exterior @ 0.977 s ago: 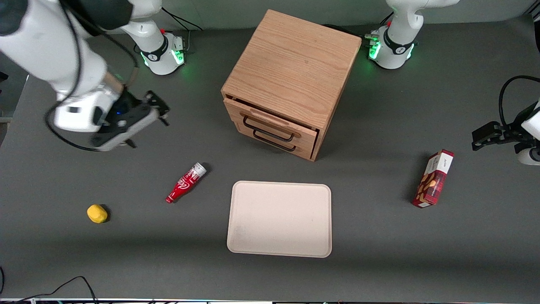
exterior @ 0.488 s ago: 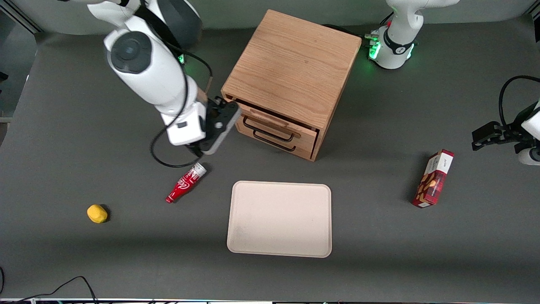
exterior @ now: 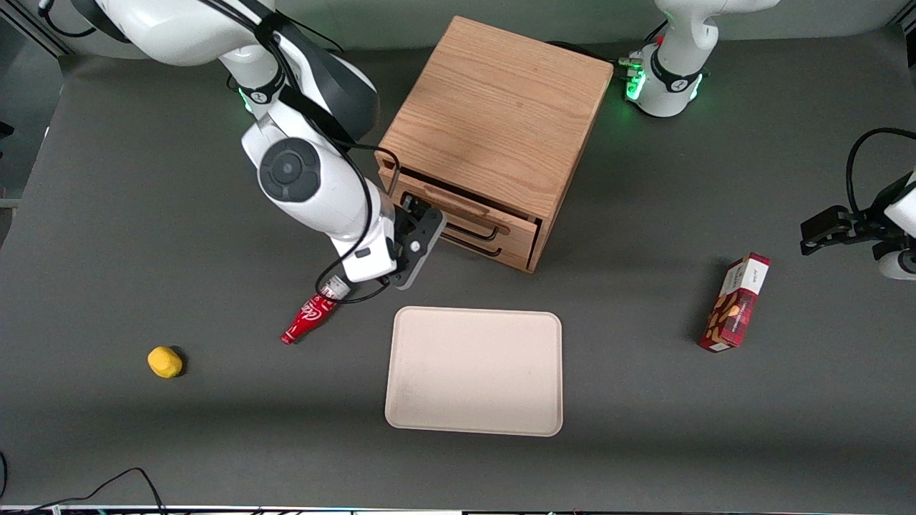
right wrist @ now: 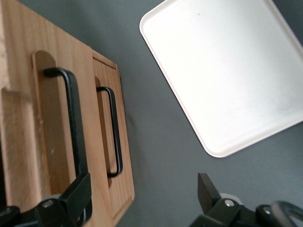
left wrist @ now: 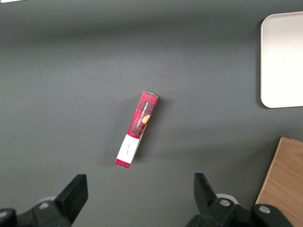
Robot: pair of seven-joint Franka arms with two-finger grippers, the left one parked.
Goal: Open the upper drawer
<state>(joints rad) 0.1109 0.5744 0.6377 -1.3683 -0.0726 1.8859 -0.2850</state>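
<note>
The wooden cabinet (exterior: 494, 114) stands at the back middle of the table. Its upper drawer (exterior: 515, 220) is out by a thin gap, and its black wire handle (right wrist: 72, 124) is partly hidden by my gripper in the front view. The lower drawer (exterior: 512, 255) sits under it with a like handle (right wrist: 113, 132). My gripper (exterior: 422, 214) is in front of the drawers, at their end toward the working arm, and it is open (right wrist: 142, 198). One finger (right wrist: 75, 196) overlaps the end of the upper handle; the other (right wrist: 208, 191) is over bare table. It holds nothing.
A beige tray (exterior: 474, 370) lies nearer the front camera than the cabinet. A red bottle (exterior: 309, 318) lies just below my wrist, and a yellow object (exterior: 164, 362) farther toward the working arm's end. A red box (exterior: 736, 302) lies toward the parked arm's end.
My arm has swung from the working arm's end of the table to the front of the drawers. The drawers and the other things have not moved.
</note>
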